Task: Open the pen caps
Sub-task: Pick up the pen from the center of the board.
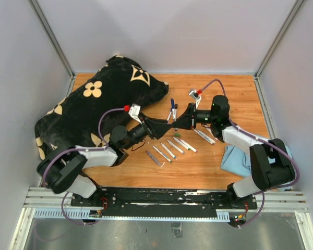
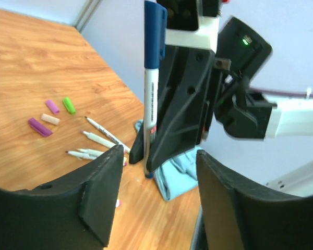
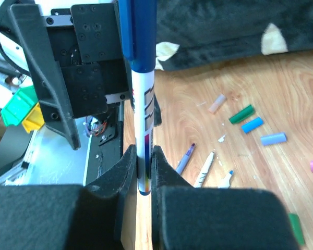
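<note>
My right gripper (image 3: 144, 156) is shut on the lower barrel of a white marker (image 3: 144, 109), held upright with its blue pen cap (image 3: 137, 36) still on top. In the left wrist view the same marker (image 2: 150, 104) and blue cap (image 2: 154, 31) stand just ahead of my left gripper (image 2: 156, 182), whose jaws are open with nothing between them. From above, the left gripper (image 1: 168, 129) and right gripper (image 1: 177, 125) meet tip to tip over the middle of the table. Loose pen caps lie on the wood: green (image 3: 241, 113), blue (image 3: 252, 125), lilac (image 3: 273, 138), purple (image 2: 39, 126).
Several uncapped markers (image 1: 169, 148) lie in a row near the table's middle. A folded light-blue cloth (image 1: 237, 159) sits at the right by the right arm. A large black cushion with cream flowers (image 1: 94, 109) fills the back left.
</note>
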`<action>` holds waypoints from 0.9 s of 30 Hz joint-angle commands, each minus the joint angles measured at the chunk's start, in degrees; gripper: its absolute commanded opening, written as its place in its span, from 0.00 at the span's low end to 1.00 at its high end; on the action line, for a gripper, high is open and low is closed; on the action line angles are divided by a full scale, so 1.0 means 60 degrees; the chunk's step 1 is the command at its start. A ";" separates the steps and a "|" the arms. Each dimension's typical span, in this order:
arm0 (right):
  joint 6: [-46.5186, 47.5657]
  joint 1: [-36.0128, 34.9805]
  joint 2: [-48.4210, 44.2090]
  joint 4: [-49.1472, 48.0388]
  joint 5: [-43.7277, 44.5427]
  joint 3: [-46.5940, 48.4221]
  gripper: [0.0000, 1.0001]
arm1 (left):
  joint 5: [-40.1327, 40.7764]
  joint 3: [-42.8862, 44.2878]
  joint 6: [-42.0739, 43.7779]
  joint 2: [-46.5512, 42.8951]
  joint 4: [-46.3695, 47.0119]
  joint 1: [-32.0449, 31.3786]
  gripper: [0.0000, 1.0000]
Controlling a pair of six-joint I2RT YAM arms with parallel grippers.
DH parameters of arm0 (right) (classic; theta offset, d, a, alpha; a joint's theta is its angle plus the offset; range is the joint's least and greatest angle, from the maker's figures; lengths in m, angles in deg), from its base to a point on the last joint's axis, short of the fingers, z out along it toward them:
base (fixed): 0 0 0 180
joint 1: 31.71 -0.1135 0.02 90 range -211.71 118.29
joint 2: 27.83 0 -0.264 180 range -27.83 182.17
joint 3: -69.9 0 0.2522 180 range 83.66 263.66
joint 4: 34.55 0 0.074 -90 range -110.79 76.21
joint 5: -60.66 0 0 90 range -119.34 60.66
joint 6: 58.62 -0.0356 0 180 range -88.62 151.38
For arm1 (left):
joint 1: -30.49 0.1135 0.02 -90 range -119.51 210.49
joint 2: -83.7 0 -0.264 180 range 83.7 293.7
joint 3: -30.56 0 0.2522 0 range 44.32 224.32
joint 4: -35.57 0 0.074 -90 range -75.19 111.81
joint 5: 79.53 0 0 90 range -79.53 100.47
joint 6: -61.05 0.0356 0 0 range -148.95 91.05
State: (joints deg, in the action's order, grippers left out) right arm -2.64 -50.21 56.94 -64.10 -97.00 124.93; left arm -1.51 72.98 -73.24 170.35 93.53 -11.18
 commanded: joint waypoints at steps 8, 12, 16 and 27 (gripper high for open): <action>0.6069 0.0153 0.0147 0.8315 -0.2775 0.2662 0.01 | -0.0224 -0.2409 0.2323 -0.4888 -0.1835 0.0222 0.95; 0.6249 0.0152 -0.0020 0.8491 -0.2625 0.2582 0.02 | -0.0221 -0.3023 0.2356 -0.6089 -0.1979 0.0412 0.99; 0.6327 0.0167 -0.0184 0.8624 -0.2554 0.2554 0.02 | -0.0621 -0.3050 0.2177 -0.6553 -0.2227 0.0613 0.99; 0.6636 0.0165 -0.0147 0.8947 -0.2741 0.2601 0.03 | -0.2013 -0.3528 0.0674 -0.5867 0.0241 0.1286 0.99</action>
State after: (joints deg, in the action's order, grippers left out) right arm 35.23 -49.95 57.03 -12.03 -111.10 139.97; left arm -9.49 52.72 -66.14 133.66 86.82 -4.45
